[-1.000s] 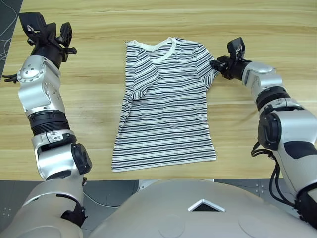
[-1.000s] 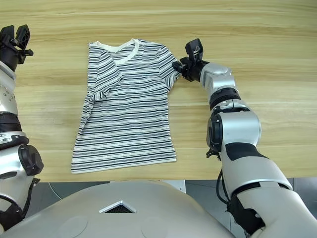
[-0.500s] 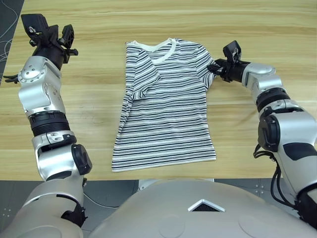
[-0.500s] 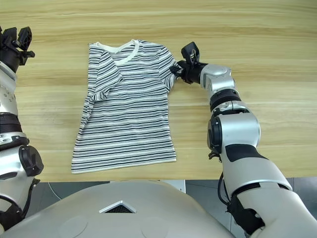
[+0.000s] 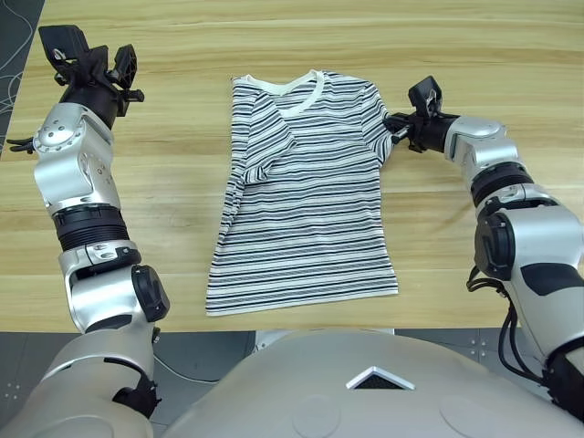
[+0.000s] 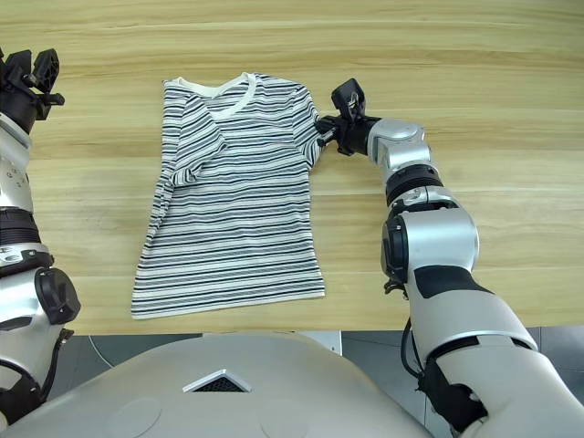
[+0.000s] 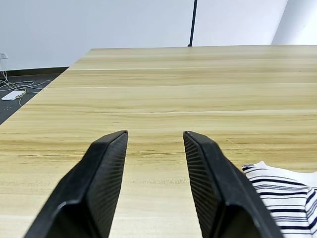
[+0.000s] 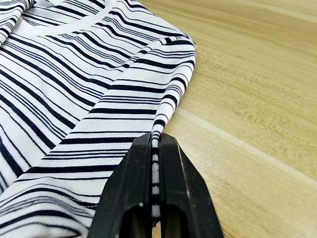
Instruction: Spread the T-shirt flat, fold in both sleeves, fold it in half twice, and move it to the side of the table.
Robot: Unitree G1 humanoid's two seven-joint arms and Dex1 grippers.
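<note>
The right pincer point(image 8: 155, 171) is clenched on the hem of the T-shirt's right sleeve point(image 8: 158, 94). A thin strip of striped cloth is pinched between two matte black fingers point(image 8: 124, 198) that are pressed almost together. Behind it, the right arm point(image 5: 484, 160) is stretched low across the table. Its smooth silver shells are joined by black ribbed collars, and the wrist is turned in toward the cloth.

The T-shirt point(image 5: 301, 201) is laid near the middle of the table point(image 5: 474, 55), with the cream ribbed collar point(image 5: 297, 87) at 12 o'clock and the bottom hem at 6 o'clock. The fabric is soft knit, white with fine dark horizontal stripes. The held sleeve is at about 2 o'clock from the shirt's middle. The left side is folded inward over the chest, where a bunched diagonal crease point(image 5: 260, 166) is formed. The body is otherwise flat, with slight ripples.

The left pincer point(image 5: 91, 57) is held released, its two black fingers parted and their inner faces finely ribbed. It is raised above bare wood at about 10 o'clock from the shirt, well apart from it. The left arm point(image 5: 78, 182) is extended forward and up.

The tabletop is pale wood planks with long straight grain.
</note>
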